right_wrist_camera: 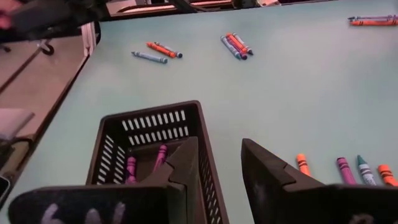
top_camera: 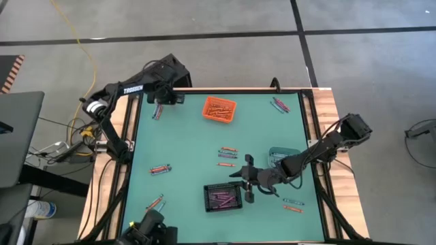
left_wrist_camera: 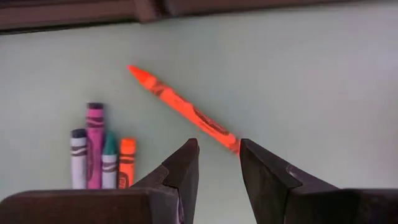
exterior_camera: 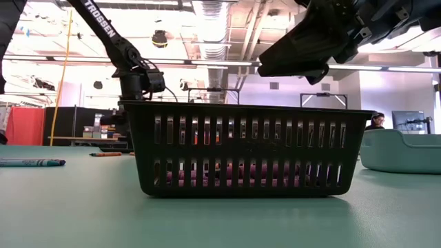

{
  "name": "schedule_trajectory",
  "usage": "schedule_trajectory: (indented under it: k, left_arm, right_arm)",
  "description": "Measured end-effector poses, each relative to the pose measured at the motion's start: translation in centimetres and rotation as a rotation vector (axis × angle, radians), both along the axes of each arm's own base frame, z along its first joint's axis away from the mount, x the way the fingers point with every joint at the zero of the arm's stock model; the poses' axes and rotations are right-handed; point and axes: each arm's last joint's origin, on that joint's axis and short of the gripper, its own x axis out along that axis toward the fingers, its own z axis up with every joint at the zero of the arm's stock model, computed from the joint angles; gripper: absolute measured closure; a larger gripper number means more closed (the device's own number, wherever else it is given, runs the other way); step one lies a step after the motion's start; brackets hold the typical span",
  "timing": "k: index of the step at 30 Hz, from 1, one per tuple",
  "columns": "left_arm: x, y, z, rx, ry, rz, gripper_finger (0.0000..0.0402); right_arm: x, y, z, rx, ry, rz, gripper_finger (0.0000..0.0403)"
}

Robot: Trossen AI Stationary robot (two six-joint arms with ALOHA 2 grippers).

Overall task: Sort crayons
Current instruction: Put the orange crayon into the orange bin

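We find the left gripper point(left_wrist_camera: 217, 162) at the far edge of the green table mat point(top_camera: 184, 143), its two dark fingers apart, and one bright orange paper-wrapped crayon point(left_wrist_camera: 184, 109) running slantwise out from between the tips. The end of that crayon sits in the gap; whether the fingers press it we cannot tell, and the gap looks wider than the stick. Just beside it lie four short crayons point(left_wrist_camera: 101, 154) in a row — grey, purple, teal, orange — so this arm is, in our judgement, working through that small cluster one stick at a time. The orange slotted plastic bin point(top_camera: 219, 109) stands near on the mat and already holds orange sticks; we take it for the destination. The right gripper point(right_wrist_camera: 217, 168) hangs by the far right corner of the black slotted rectangular basket point(right_wrist_camera: 149, 134), fingers apart and nothing between them, which reads as a drop position — purple crayons point(right_wrist_camera: 144, 163) lie on the basket floor beneath. The teal rounded bin point(top_camera: 281, 157) stands beside that arm. Loose crayons point(top_camera: 227, 155) remain scattered on the mat, singly and in small groups, so sorting is only partly done.
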Motion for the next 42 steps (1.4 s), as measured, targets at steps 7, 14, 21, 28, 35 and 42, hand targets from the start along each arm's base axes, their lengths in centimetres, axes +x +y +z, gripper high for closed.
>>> schedule_trajectory:
  k: [7,14,21,28,35,42]
  left_arm:
    - [-0.4,0.6,0.1,-0.038,-0.101,0.086,0.0297]
    - [0.1,0.2,0.1,-0.009,-0.060,0.149,0.0297]
    - [0.6,-0.3,0.1,0.010,-0.019,0.240,0.0297]
    - [0.2,-0.9,-1.2,-0.011,-0.026,0.362,0.0297]
    - [0.3,-0.7,-1.9,0.020,-0.123,0.376,0.0297]
    - [0.3,-0.6,-1.8,0.024,-0.123,0.388,0.0297]
  right_arm:
    - [-0.2,0.0,-0.4,-0.038,0.048,0.011,0.0285]
    - [-0.3,0.0,-0.6,-0.057,0.062,0.017,0.0285]
    - [-0.3,0.0,-0.6,-0.073,0.063,0.026,0.0285]
    - [-0.4,0.1,-0.6,-0.077,0.063,0.033,0.0285]
    - [-0.6,0.6,-0.6,-0.077,0.063,0.054,0.0285]
    - [-0.6,0.7,-0.6,-0.084,0.063,0.060,0.0285]
